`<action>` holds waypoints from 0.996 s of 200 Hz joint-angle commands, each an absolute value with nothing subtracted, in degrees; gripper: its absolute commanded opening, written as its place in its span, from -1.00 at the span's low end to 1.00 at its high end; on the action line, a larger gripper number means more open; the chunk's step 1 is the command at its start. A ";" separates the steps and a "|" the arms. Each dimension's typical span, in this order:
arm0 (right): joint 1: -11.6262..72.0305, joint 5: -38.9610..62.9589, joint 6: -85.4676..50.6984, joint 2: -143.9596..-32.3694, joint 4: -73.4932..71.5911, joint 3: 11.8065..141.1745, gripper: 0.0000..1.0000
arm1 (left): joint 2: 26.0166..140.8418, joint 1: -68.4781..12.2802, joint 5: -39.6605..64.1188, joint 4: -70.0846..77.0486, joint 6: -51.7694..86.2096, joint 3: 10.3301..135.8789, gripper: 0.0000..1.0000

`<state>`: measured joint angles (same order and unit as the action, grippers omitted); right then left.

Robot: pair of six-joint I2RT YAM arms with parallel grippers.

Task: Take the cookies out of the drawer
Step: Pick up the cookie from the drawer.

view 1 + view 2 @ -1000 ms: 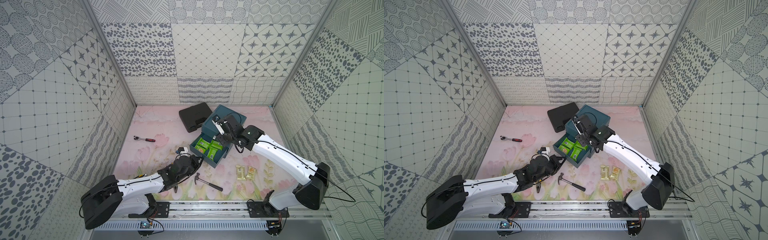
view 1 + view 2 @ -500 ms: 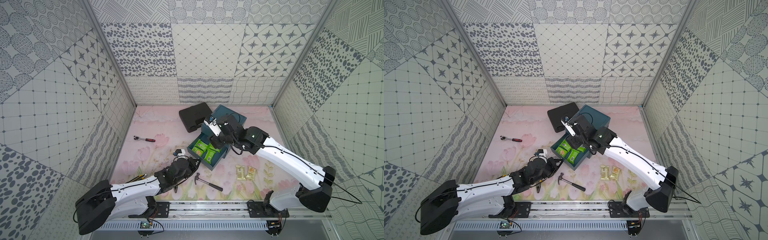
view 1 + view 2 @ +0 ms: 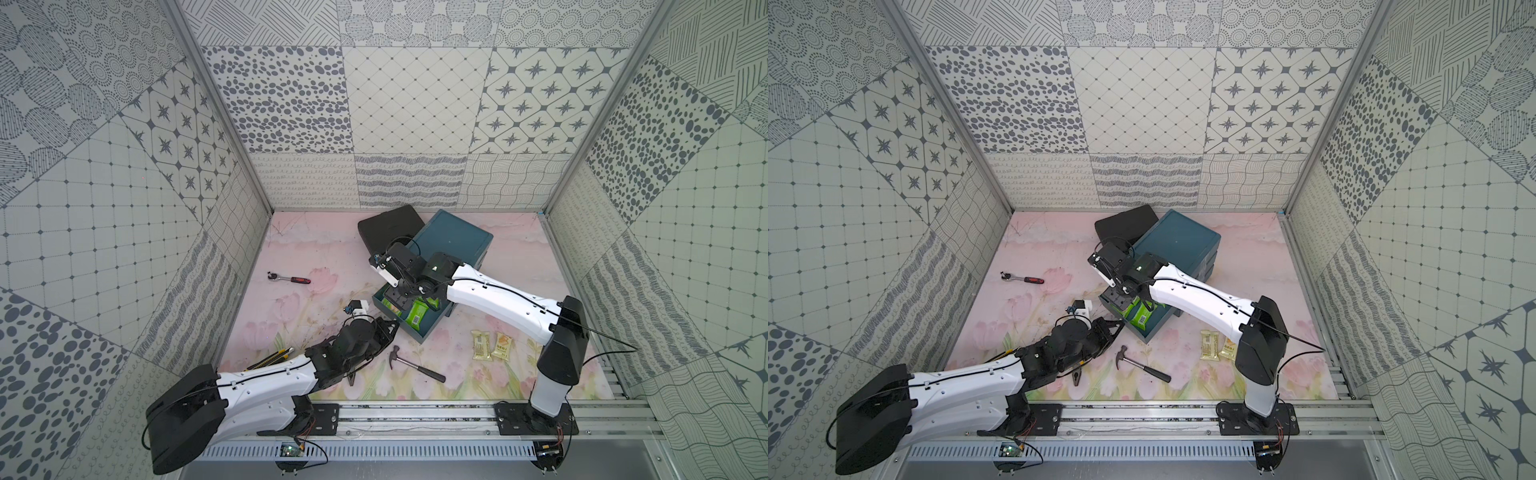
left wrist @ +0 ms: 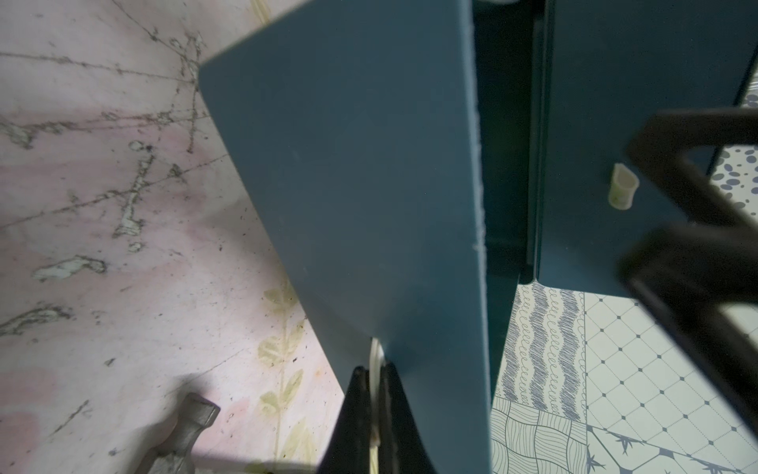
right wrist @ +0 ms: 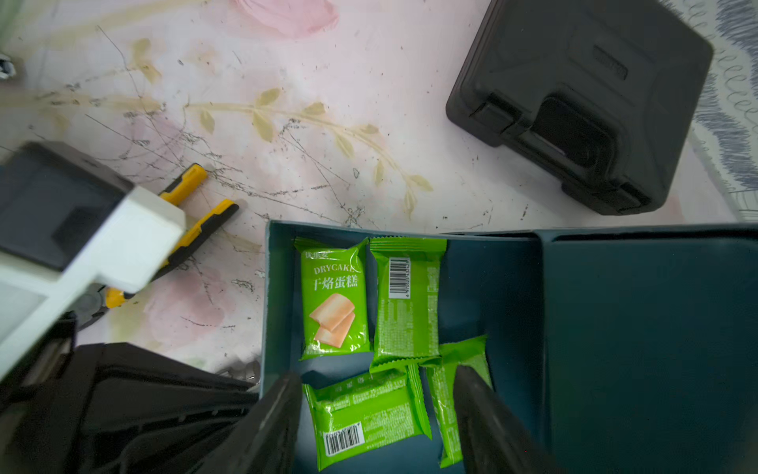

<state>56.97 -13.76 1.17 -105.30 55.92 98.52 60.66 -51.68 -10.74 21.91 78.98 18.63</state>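
The right pincer [image 5: 373, 390] hovers above the open drawer [image 5: 492, 287], apart over the cookies [image 5: 334, 299], ready to grab; the left pincer [image 4: 371, 381] stays clamped on its loop [image 4: 375, 361]

The pink flowered tabletop [image 3: 316, 249] is carrying a black case [image 3: 388, 226] and a teal drawer cabinet [image 3: 455, 241] just beside it at the back, with a red-handled ratchet [image 3: 289, 278] lying well apart. Nearer the front, a hammer [image 3: 415, 368], yellow-handled pliers [image 5: 209, 219] and two tan cookies [image 3: 480, 344] are lying flat, the cookies side by side.
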 commanded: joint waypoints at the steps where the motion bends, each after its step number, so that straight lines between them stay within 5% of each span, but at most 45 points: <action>1: 56.14 -15.09 0.27 -107.00 56.49 101.35 0.25 | 60.60 -51.70 -11.03 22.00 76.86 18.12 -1.00; 199: 53.53 -14.94 2.66 -117.14 58.27 104.68 0.30 | 58.84 -51.72 -12.30 20.58 76.98 17.57 -1.00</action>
<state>53.87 -15.25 2.04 -115.61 58.54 102.78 59.13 -51.68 -10.87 21.63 78.17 17.69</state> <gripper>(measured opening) 0.654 0.089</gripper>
